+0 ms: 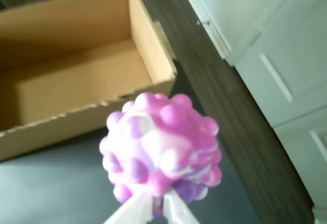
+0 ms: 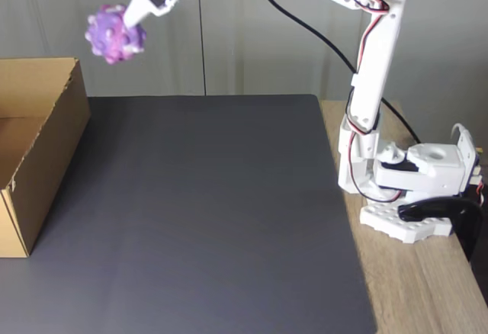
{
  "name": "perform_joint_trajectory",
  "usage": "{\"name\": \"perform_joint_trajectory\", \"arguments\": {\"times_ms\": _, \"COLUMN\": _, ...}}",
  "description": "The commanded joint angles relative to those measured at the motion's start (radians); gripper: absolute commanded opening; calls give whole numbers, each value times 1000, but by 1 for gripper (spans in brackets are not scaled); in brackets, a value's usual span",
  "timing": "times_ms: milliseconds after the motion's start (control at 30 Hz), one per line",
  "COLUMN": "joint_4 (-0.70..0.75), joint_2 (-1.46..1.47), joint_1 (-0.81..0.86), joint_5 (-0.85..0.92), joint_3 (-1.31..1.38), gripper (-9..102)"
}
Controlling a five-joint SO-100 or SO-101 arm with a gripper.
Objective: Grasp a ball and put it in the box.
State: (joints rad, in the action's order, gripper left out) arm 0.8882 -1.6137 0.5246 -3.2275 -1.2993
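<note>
Purple, pink and white, one knobbly ball (image 2: 114, 34) hangs high in the air, pinched between the white fingers of the tool (image 2: 128, 23) on the single white arm (image 2: 374, 67). One brown corrugated cardboard box (image 2: 34, 158), open-topped with rough-cut edges, sits at the left of the fixed view on a smooth dark grey mat (image 2: 206, 212) over the wooden desk (image 2: 427, 288). From the wrist view the ball (image 1: 161, 150) hangs just outside the box's (image 1: 76, 81) near wall.

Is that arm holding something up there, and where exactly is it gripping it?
Yes, the gripper holds the bumpy purple-pink ball, pinching it at one side among its knobs, high in the air near the cardboard box.
</note>
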Motion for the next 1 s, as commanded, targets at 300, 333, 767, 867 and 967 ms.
{"name": "perform_joint_trajectory", "arguments": {"times_ms": 300, "joint_4": 49, "joint_2": 235, "joint_1": -216, "joint_5": 3, "joint_3": 583, "gripper": 0}}
{"name": "perform_joint_trajectory", "arguments": {"times_ms": 333, "joint_4": 49, "joint_2": 267, "joint_1": -233, "joint_5": 2, "joint_3": 626, "gripper": 0}}
{"name": "perform_joint_trajectory", "arguments": {"times_ms": 767, "joint_4": -84, "joint_2": 554, "joint_1": -313, "joint_5": -5, "joint_3": 856, "gripper": 0}}
{"name": "perform_joint_trajectory", "arguments": {"times_ms": 867, "joint_4": -117, "joint_2": 595, "joint_1": -319, "joint_5": -5, "joint_3": 856, "gripper": 0}}
{"name": "perform_joint_trajectory", "arguments": {"times_ms": 967, "joint_4": -137, "joint_2": 626, "joint_1": -322, "joint_5": -6, "joint_3": 856, "gripper": 0}}
